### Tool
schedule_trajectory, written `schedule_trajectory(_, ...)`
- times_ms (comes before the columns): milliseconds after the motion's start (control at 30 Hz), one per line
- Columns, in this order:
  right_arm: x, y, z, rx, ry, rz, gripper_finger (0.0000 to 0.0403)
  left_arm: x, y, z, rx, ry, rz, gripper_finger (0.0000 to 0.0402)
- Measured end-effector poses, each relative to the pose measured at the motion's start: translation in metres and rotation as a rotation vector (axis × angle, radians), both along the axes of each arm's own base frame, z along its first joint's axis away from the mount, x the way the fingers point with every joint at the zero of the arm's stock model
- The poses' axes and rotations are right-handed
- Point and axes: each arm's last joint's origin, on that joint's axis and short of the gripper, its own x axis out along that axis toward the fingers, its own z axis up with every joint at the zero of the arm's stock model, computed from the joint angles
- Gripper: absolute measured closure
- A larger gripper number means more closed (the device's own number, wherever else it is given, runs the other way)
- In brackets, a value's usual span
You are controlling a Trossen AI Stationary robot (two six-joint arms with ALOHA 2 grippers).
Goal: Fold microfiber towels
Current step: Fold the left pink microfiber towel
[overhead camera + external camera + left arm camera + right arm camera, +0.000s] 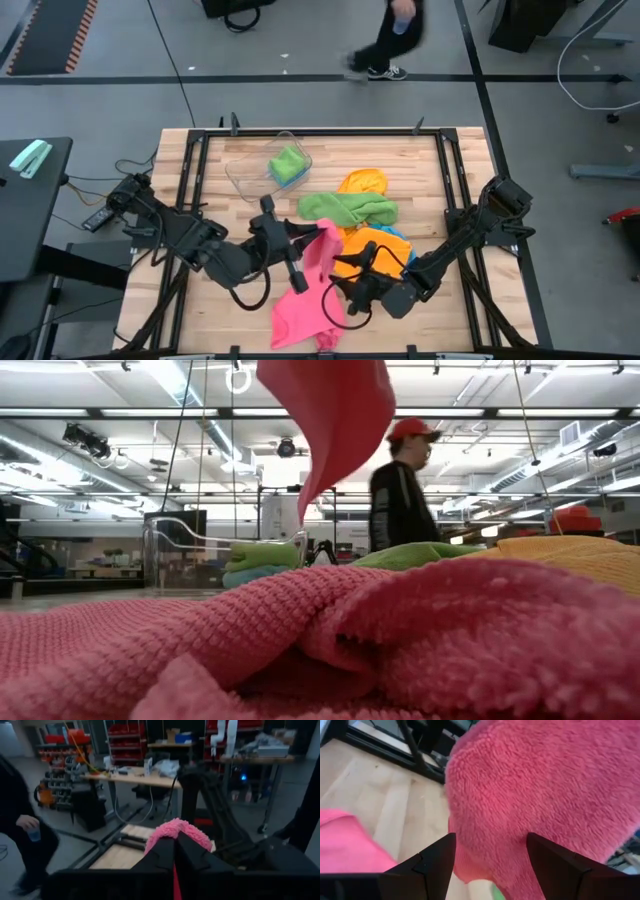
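Note:
A pink microfiber towel (pixel 308 300) hangs from my left gripper (pixel 314 236), which is shut on its top above the table's middle. Another pink towel (pixel 330 640) lies bunched at the near edge. My right gripper (pixel 350 287) stands open just right of the hanging cloth, and the pink pile (pixel 530 795) fills the gap ahead of its fingers. A green towel (pixel 346 208), an orange one (pixel 362 183) and another orange one (pixel 366 252) on a blue one (pixel 396 234) lie in a heap behind. My left gripper pinches the pink towel's top corner (pixel 176 827) between its two fingers, which lie level and point toward the table's right. A rounded bulge of cloth stands out past the fingertips. The towel hangs slack below, with its lower end (pixel 300 322) free above the table. My right gripper: I cannot tell whether its open fingers (pixel 437 857) touch the hanging cloth.
A clear plastic tub (pixel 252 172) with a folded green towel (pixel 288 163) stands at the far left of the table. A person (pixel 390 40) walks past the far edge. Bare wood (pixel 450 170) shows at the far right.

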Motion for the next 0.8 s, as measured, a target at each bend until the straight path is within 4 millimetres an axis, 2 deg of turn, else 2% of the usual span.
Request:
schedule_trajectory(100,0.003,0.001,0.010,-0.044,-0.012,-0.049,0.0151,0.001,0.001,0.008,0.009,-0.049,0.003,0.0394)
schedule_trajectory(300,0.007,0.003,0.029,-0.096,-0.043,-0.170,0.0151,0.002,0.005,0.021,0.032,-0.135,0.017,0.0372)
schedule_trajectory(433,0.006,0.004,0.038,-0.129,-0.048,-0.236,0.0151,0.003,0.007,0.027,0.051,-0.169,0.028,0.0382)
schedule_trajectory(600,0.007,0.002,0.042,-0.165,-0.041,-0.313,0.0151,0.004,0.009,0.034,0.047,-0.228,-0.012,0.0394)
schedule_trajectory(800,0.013,-0.007,0.043,-0.157,-0.047,-0.354,0.0151,0.003,0.011,0.038,0.042,-0.262,-0.013,0.0372)
